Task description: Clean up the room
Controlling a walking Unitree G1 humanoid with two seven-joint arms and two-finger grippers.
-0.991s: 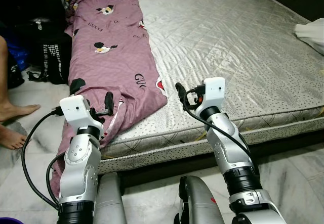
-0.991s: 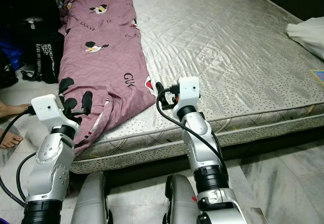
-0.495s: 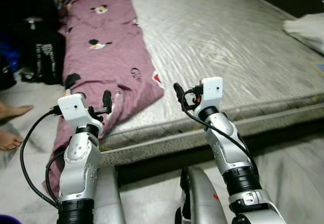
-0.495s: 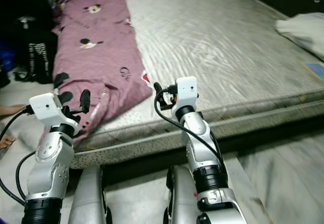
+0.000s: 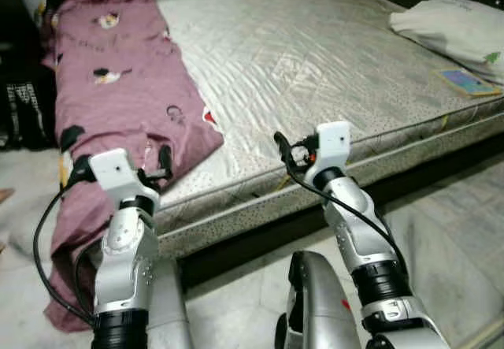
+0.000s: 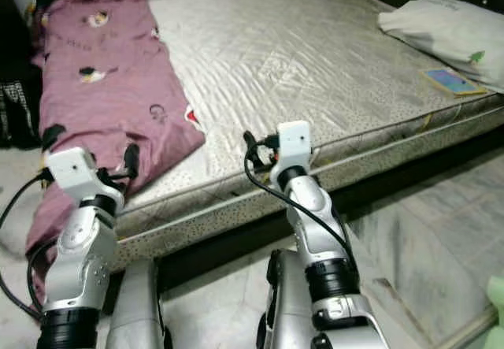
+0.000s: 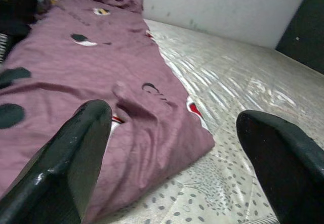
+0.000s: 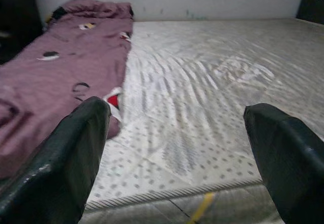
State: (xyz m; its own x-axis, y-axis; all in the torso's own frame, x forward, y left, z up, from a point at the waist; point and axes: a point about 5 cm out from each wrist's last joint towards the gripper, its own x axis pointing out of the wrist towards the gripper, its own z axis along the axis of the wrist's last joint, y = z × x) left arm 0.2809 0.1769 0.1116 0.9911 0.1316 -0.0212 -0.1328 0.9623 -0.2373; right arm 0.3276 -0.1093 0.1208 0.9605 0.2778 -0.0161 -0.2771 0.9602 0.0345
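The mattress (image 5: 315, 57) takes up most of the space ahead of both grippers, bare and quilted grey, with a dotted border along its near edge. The marble floor (image 5: 449, 231) runs below and to the right of the right gripper.

A long purple blanket (image 5: 110, 89) with printed patches lies along the left side of the mattress, stretching away from the left gripper toward the far wall; its near end spills over the mattress edge and hangs down to the floor beside the left arm. A white pillow (image 5: 453, 26) sits at the far right corner of the mattress, well away from the right gripper, and a small blue book (image 5: 470, 82) lies flat on the mattress just in front of it. A dark bag (image 5: 24, 113) stands on the floor off to the left of the blanket.

The left gripper (image 7: 177, 148) is raised at the near end of the blanket, its two black fingers (image 7: 76, 158) spread wide apart with nothing between them. The right gripper (image 8: 177, 148) is held up in front of the mattress edge, to the right of the blanket's corner, fingers (image 8: 76, 153) likewise spread and grasping nothing.
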